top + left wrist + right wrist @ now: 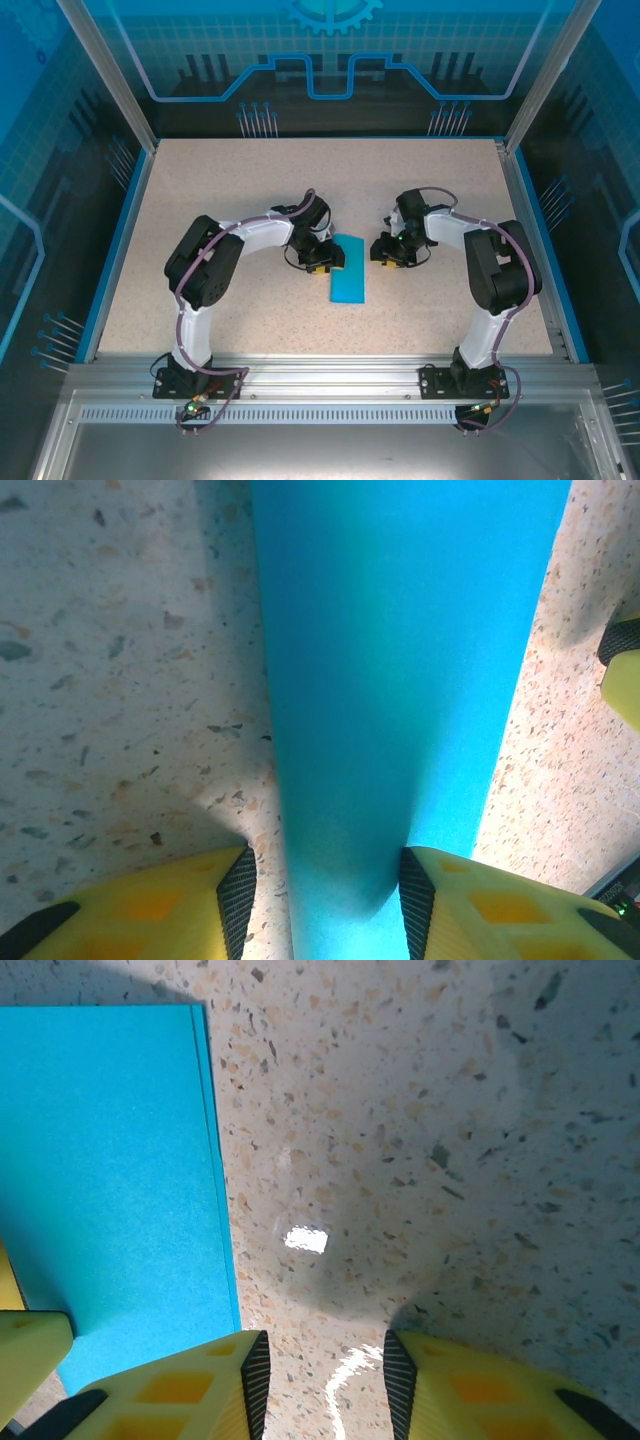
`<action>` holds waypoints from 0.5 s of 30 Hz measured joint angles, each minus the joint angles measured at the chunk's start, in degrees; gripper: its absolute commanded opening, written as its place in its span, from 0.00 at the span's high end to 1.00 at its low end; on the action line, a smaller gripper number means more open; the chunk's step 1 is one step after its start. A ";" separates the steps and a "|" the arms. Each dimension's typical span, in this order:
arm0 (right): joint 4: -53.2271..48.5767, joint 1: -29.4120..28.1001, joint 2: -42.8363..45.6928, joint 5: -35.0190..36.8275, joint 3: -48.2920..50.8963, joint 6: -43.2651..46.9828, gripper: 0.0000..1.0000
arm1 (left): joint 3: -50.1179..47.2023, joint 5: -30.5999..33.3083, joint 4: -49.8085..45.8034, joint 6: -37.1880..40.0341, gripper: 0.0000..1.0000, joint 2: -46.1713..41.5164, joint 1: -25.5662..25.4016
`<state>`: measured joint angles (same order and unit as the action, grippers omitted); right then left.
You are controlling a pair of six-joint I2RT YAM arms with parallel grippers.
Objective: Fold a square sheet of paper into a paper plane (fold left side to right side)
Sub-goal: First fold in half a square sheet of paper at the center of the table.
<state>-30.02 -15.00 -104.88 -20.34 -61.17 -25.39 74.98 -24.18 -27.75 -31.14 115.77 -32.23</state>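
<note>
Left gripper [328, 880] straddles paper [400, 630], lower frame; grip unclear. Right gripper [320, 1370] open over table [450, 1160]. Risk: loose fold springs back, skewed.

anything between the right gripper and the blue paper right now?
Nothing visible. The right gripper hangs open over bare table, just beside the edge of the paper. The left gripper straddles the paper from the other side and is not in the way.
</note>
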 measured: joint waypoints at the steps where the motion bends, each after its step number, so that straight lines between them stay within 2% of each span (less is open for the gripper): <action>1: -0.02 0.02 0.00 0.00 0.00 -0.02 0.62 | 0.17 0.00 -0.24 0.00 0.53 0.11 0.00; 15: 0.00 0.04 0.00 -0.09 0.11 0.00 0.64 | 1.40 0.50 -1.73 0.00 0.53 0.66 -0.26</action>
<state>-30.02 -14.96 -104.88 -20.43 -61.06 -25.39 76.38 -23.68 -29.47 -31.14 116.42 -32.49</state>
